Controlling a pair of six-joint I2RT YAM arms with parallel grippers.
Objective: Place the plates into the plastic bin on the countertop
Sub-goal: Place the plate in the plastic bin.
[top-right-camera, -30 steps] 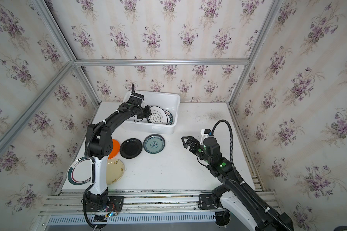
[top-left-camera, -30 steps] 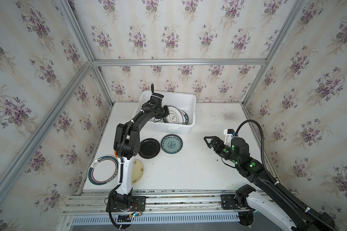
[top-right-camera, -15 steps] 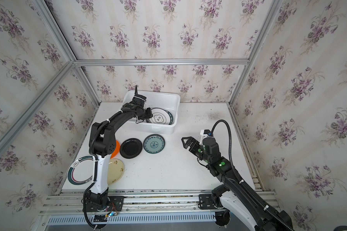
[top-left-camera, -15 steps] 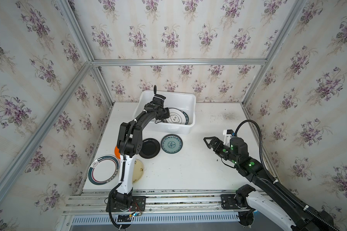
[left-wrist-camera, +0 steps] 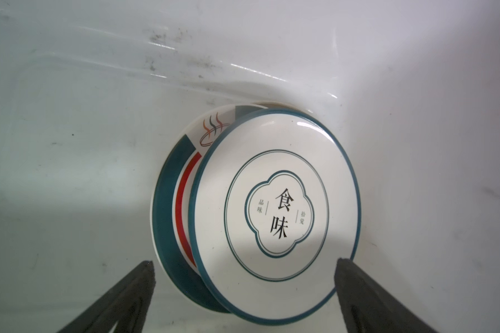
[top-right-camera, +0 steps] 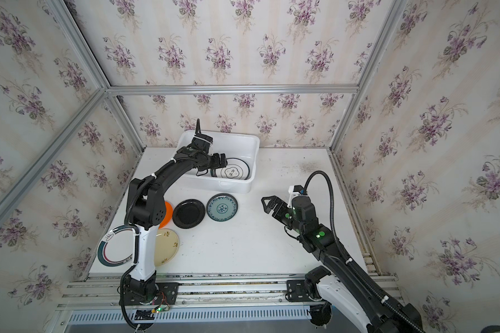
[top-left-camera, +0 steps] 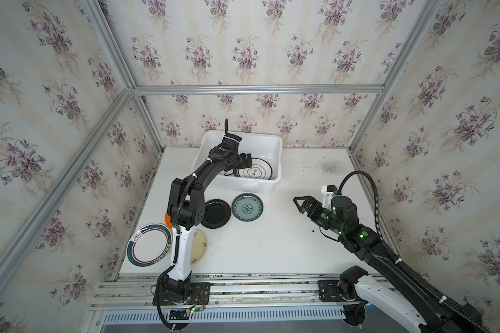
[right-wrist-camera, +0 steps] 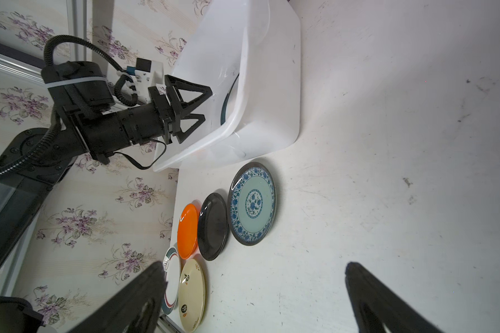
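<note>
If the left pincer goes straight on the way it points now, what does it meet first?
Probably the white plate with Chinese characters, lying on a red-striped plate in the plastic bin; exact depth is unclear.

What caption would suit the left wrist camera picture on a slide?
Open left gripper over a white plate with Chinese characters, resting on a teal-and-red-banded plate inside the plastic bin.

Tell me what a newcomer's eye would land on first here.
The left gripper, wide open, reaches into the plastic bin at the countertop's far edge, above a white plate with Chinese characters. Five more plates lie beside the left arm; the right gripper hangs open over the countertop.
</note>
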